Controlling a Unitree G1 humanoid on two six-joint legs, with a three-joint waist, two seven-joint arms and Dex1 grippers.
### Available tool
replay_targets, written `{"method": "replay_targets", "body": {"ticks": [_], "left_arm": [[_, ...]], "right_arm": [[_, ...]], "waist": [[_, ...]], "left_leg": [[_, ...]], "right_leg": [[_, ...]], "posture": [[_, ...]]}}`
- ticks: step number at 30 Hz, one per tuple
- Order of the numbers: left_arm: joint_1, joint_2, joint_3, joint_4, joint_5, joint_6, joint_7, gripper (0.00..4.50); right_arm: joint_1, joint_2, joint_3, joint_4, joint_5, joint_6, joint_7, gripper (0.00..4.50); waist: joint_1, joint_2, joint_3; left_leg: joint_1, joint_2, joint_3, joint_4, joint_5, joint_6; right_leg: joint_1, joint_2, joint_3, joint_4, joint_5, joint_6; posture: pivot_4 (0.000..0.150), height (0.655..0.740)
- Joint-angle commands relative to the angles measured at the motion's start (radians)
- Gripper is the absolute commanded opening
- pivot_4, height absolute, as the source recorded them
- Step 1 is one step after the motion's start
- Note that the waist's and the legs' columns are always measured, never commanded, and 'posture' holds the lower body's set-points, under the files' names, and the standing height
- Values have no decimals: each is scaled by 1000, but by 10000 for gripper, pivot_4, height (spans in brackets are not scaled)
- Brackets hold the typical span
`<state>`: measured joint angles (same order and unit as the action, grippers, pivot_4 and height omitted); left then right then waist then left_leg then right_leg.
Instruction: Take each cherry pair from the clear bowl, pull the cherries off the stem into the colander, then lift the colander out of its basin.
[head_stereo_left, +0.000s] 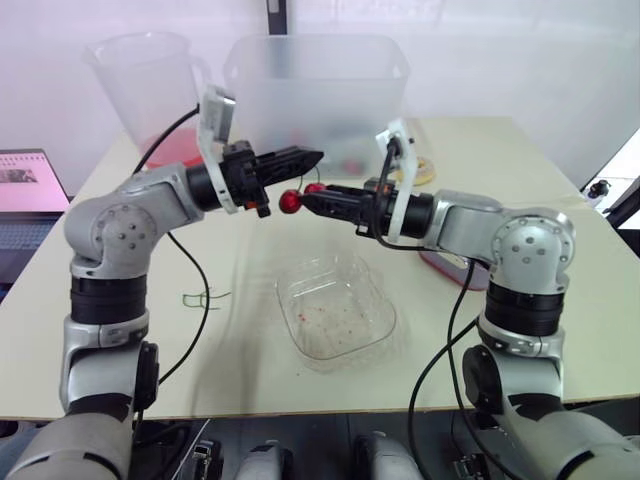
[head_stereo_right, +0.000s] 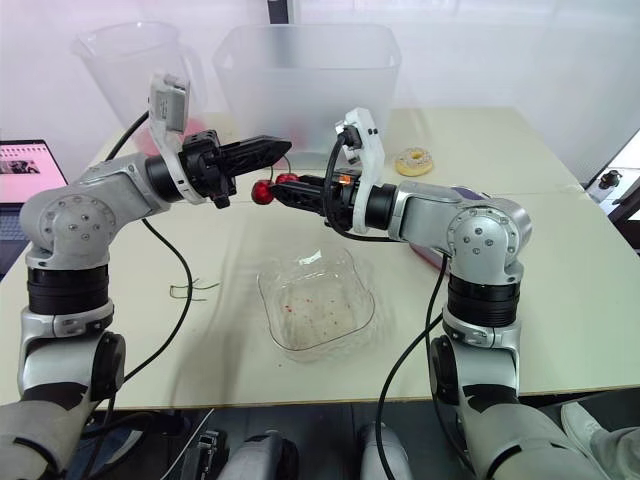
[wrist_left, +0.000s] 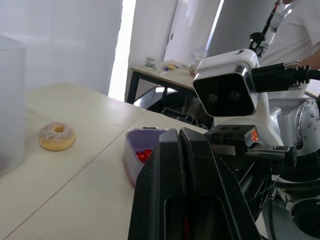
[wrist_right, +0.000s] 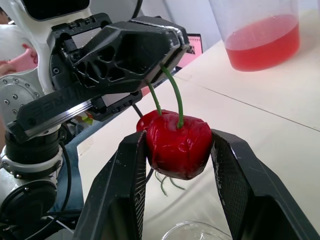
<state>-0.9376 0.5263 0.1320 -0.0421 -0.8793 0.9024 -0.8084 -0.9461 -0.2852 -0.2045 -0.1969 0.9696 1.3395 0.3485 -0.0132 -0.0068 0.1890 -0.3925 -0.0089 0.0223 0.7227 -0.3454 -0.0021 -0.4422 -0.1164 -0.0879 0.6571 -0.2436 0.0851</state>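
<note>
Clear bowl (head_stereo_left: 300, 340) sits mid-tabletop (head_stereo_left: 250, 375), holding nothing but red specks. Clear pitcher (head_stereo_left: 145, 80) at the far left corner has pink-red liquid in its bottom. Beside it stands a frosted basin (head_stereo_left: 315, 90) with a reddish blur low inside; cannot tell what it is. In the left wrist view, a small lilac tub (wrist_left: 131, 156) with red fruit in it stands by the right arm (head_stereo_left: 480, 225). A sugared doughnut (head_stereo_right: 413, 161) lies on the far tabletop and loose green stems (head_stereo_left: 205, 297) lie left of the bowl. Both arms are raised above the tabletop, elbows out, forearms reaching inward, and they meet tip to tip over the bowl's far edge, with the left arm (head_stereo_left: 140, 200) slightly higher. The cherry pair (wrist_right: 177, 142) hangs in the air between them. Left jaws are pinched tight on the top of the stems. Right jaws are closed partway, clamping one cherry from both sides. The other cherry (head_stereo_left: 291, 201) hangs free just beside it. The stems run steeply up from the fruit to the left jaws, fruit end down.
</note>
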Motion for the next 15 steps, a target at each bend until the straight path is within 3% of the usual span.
{"method": "replay_targets", "body": {"ticks": [1, 3, 7, 15], "left_arm": [[-5, 5, 8, -30, 9, -29, -12, 0], [-4, 4, 9, -27, 15, -32, -13, 0], [-3, -3, 11, -25, 19, -36, -10, 0], [-4, -8, 8, -29, 37, -43, -5, 0]], "right_arm": [[-10, -9, -19, -19, 21, -17, -3, 19406], [-12, -17, -15, -16, 15, -22, 1, 19406], [-17, -23, -9, -13, 11, -30, 8, 8150], [-10, -33, 12, -35, 24, -18, 27, 8150]], "waist": [[1, 0, 0], [0, 0, 0], [0, 0, 0], [0, 0, 0]], "left_leg": [[0, 0, 0, 0, 0, 0], [0, 0, 0, 0, 0, 0], [0, 0, 0, 0, 0, 0], [0, 0, 0, 0, 0, 0]], "right_leg": [[0, 0, 0, 0, 0, 0], [0, 0, 0, 0, 0, 0], [0, 0, 0, 0, 0, 0], [0, 0, 0, 0, 0, 0]], "posture": [[1500, 6863], [1500, 6863], [1500, 6863], [1500, 6863]]}}
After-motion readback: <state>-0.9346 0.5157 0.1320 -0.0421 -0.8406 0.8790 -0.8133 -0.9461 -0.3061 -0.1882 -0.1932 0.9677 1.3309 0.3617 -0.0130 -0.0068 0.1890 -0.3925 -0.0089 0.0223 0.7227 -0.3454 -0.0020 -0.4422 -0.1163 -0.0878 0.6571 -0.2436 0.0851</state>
